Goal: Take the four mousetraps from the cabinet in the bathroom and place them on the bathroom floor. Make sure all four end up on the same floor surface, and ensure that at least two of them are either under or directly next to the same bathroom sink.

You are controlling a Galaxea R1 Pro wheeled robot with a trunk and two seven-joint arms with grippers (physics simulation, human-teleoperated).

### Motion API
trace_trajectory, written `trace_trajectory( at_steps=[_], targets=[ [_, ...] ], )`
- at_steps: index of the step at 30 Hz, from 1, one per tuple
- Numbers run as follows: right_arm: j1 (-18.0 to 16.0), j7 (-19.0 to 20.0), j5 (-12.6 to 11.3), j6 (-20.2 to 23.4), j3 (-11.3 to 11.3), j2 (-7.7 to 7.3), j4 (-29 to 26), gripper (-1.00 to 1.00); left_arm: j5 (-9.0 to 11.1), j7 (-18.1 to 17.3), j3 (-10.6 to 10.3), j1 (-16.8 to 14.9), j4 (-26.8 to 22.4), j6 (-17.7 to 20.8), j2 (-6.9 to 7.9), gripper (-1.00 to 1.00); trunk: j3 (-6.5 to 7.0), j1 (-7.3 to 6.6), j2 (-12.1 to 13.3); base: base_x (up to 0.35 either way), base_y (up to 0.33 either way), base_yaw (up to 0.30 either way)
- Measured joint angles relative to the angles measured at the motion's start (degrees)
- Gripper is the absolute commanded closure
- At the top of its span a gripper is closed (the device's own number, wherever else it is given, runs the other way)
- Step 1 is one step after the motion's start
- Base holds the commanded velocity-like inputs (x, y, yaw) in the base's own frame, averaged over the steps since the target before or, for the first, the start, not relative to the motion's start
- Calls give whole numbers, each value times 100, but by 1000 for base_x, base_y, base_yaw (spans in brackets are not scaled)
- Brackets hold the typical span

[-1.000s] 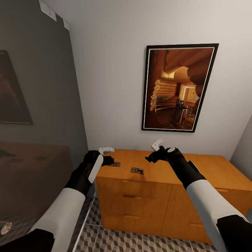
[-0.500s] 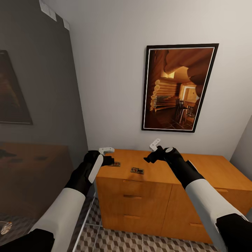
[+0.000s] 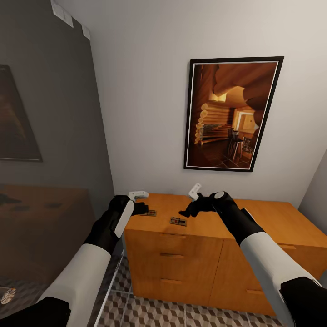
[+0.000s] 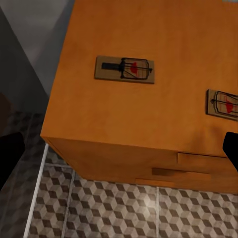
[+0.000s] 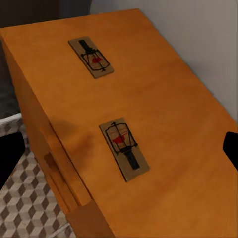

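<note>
I've swung the right claw [image 3: 190, 210] inward over the last sec, from above the cabinet's mid-top toward its left end. It now hangs just beside and a bit above the nearer mousetrap [image 3: 178, 221]. Judging from that, I'm lining up a first pick; nothing lifted yet, and both visible traps lie flat on the cabinet [image 3: 181, 254].

Near to far: cube-pattern bathroom floor [image 3: 150, 313] at the cabinet's foot, no traps on it here. Then the drawer fronts, then the top. Left claw [image 3: 141, 208] hasn't budged, parked at the top's left corner, right next to the far-left mousetrap [image 3: 149, 212]. Behind, the wall w/ a framed log-cabin picture [image 3: 231, 113].

R wrist cam: nearer trap [image 5: 124, 148] sits between the fingers' line of sight, other trap [image 5: 90, 57] farther along the top. Right claw looks spread, dark fingertips at both frame edges, nothing between them. Left claw likewise looks released, empty.

Only 2 traps in view.
</note>
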Motion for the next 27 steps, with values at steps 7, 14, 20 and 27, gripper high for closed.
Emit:
trace_trajectory(
  at_steps=[7, 14, 20, 27],
  targets=[
    [0, 279, 157, -272, 7, -9, 24, -100, 1, 0, -5, 0, 5, -3, 0, -100, 0, 0, 0, 0, 0, 0],
    [0, 461, 558, -328, 10, -33, 102, -100, 7, 0, -8, -1, 6, -7, 0, -100, 0, 0, 0, 0, 0, 0],
    [0, 989, 702, -342, 16, -60, 148, -100, 22, -18, -9, 0, 6, -4, 0, -100, 0, 0, 0, 0, 0, 0],
    [0, 1398, 724, -509, 0, -83, 160, -100, 22, -32, -9, 0, 7, -3, 0, -100, 0, 0, 0, 0, 0, 0]
  ],
)
